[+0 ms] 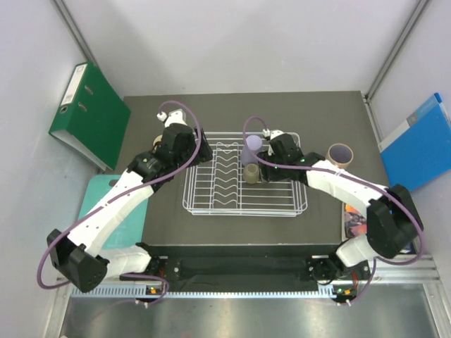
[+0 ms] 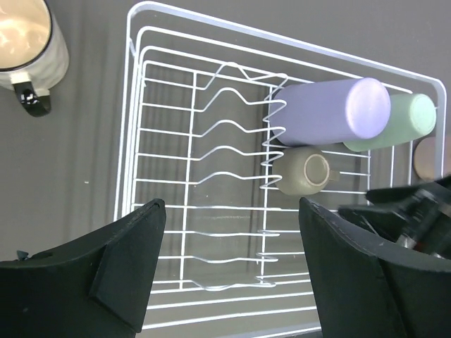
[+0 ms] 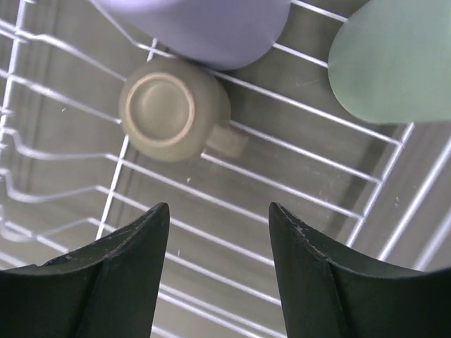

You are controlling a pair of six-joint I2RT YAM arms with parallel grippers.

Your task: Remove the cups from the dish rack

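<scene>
The white wire dish rack point(image 1: 282, 204) point(image 2: 134, 127) point(image 3: 296, 105) lies mid-table. In its right half are a lavender tumbler point(image 1: 252, 148) point(image 2: 324, 111) point(image 3: 204, 24), a mint-green cup point(image 2: 402, 120) point(image 3: 394, 60) and a small olive-tan mug point(image 1: 250, 172) point(image 2: 304, 171) point(image 3: 165, 109), bottom up. My right gripper point(image 1: 268, 162) point(image 3: 220, 211) hovers open and empty over the rack floor beside the olive mug. Open and empty too, my left gripper point(image 1: 201, 151) point(image 2: 232, 211) sits at the rack's left end. A cream mug point(image 2: 25, 46) stands on the table left of the rack. A purplish cup point(image 1: 340, 154) stands right of it.
A green binder point(image 1: 91, 116) leans at the far left and a blue folder point(image 1: 421, 141) at the far right. A teal board point(image 1: 106, 201) lies beside the table's left edge. The right arm point(image 2: 416, 211) shows in the left wrist view.
</scene>
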